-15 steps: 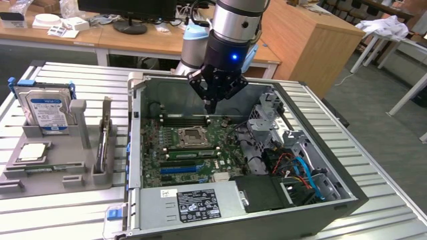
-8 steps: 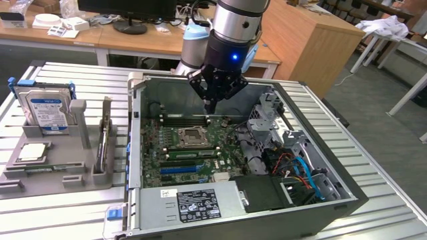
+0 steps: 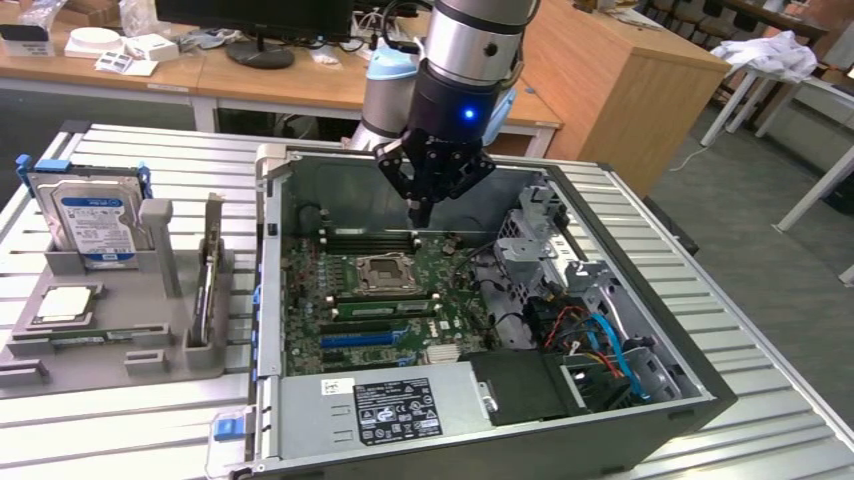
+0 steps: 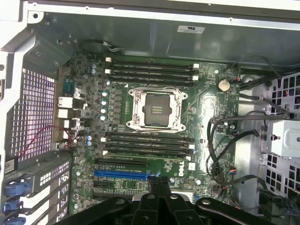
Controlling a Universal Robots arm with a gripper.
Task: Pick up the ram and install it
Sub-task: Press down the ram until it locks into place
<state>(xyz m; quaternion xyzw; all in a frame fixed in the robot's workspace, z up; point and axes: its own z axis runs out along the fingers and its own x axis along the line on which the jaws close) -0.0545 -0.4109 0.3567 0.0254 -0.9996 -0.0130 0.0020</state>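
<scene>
Item: claw [image 3: 420, 212] [image 4: 159, 180], fingers pressing together, gripping nothing, hovering inside the open computer case [image 3: 641, 400]. Item: ram [image 3: 383, 308], apparently sitting in a motherboard slot below the claw, lying on the near side of the processor socket [image 3: 384, 270] [image 4: 157, 108] directly underneath it.

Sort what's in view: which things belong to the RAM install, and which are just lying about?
Job: pincer, shut, over the motherboard; ram, on edge in the grey tray; memory slots.
Lying about: hard drive; processor chip; power supply.
</scene>
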